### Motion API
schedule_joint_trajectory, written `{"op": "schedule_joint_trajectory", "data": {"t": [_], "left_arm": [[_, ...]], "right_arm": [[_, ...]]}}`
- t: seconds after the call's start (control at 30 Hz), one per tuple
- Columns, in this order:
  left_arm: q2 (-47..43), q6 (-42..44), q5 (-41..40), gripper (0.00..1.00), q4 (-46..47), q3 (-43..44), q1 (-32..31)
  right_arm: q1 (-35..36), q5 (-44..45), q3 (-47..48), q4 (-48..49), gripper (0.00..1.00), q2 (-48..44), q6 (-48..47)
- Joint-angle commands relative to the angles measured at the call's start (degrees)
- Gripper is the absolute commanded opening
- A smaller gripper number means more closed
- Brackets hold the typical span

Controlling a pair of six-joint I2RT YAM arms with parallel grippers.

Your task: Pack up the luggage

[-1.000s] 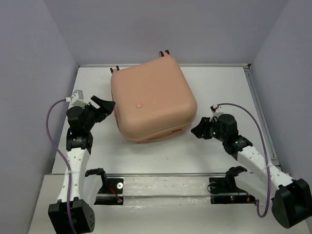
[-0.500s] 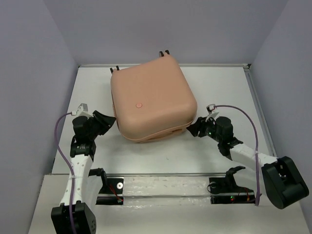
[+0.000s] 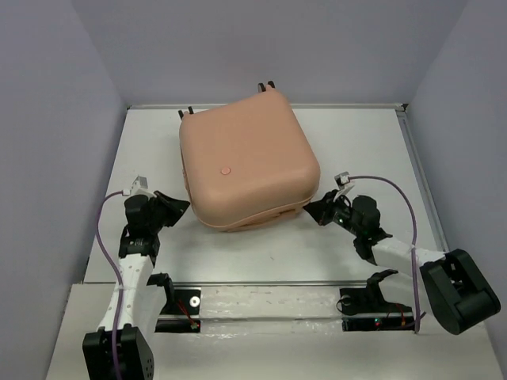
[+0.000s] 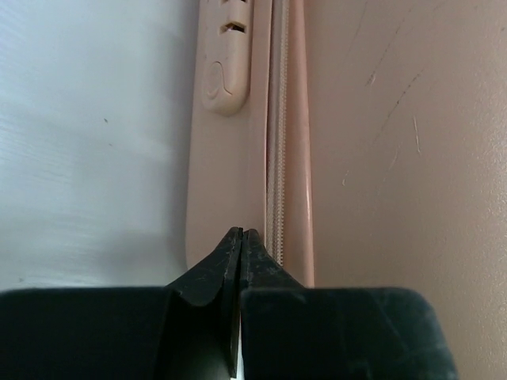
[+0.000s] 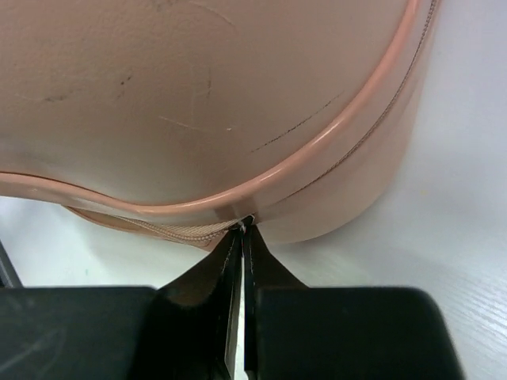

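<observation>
The luggage (image 3: 245,162) is a peach-pink hard-shell suitcase that lies flat at the middle back of the table, lid down, a round dot (image 3: 226,169) on its shell. My left gripper (image 3: 185,206) is shut and holds nothing, just off the case's near-left corner. In the left wrist view its tips (image 4: 240,234) sit beside the zipper line (image 4: 276,158) of the luggage (image 4: 396,158). My right gripper (image 3: 307,212) is shut too. Its tips (image 5: 243,227) touch the seam under the luggage (image 5: 198,95) at the near-right corner, where loose zipper tape (image 5: 158,229) hangs out.
Small caster wheels (image 3: 266,85) stick out at the case's far side. A recessed plastic fitting (image 4: 226,63) sits on its left flank. White tabletop (image 3: 261,253) lies between the case and the metal rail (image 3: 269,297) at the near edge. Grey walls close three sides.
Both grippers have gone from open to shut. The left one drew back toward the near edge. The right gripper moved only a little, staying close to the case's near-right corner.
</observation>
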Motion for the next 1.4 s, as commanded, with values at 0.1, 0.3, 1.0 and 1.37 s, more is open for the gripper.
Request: {"op": "schedule_joint_trajectory", "data": {"t": [0.1,0.3,1.0,1.37], "left_arm": [[2.6,-2.5,-1.4,0.07,6.1,-1.2,-8.7],[8.1,-6.4,-5.3,0.06,12.9,0.1,-16.5],[7.4,2.7,-14.3,0.16,1.1,10.5,-26.2],[19.8,7.2,-2.2,0.94,-0.8,31.8,-8.6]], "right_arm": [[11.9,9.9,3.7,-5.3,0.07,-10.7,-2.0],[32.7,24.5,10.2,-23.3,0.07,-9.2,-1.5],[54.4,36.0,61.3,-23.4,0.07,39.2,-14.5],[54.4,25.8,25.9,-23.6,0.07,9.9,-2.9]]}}
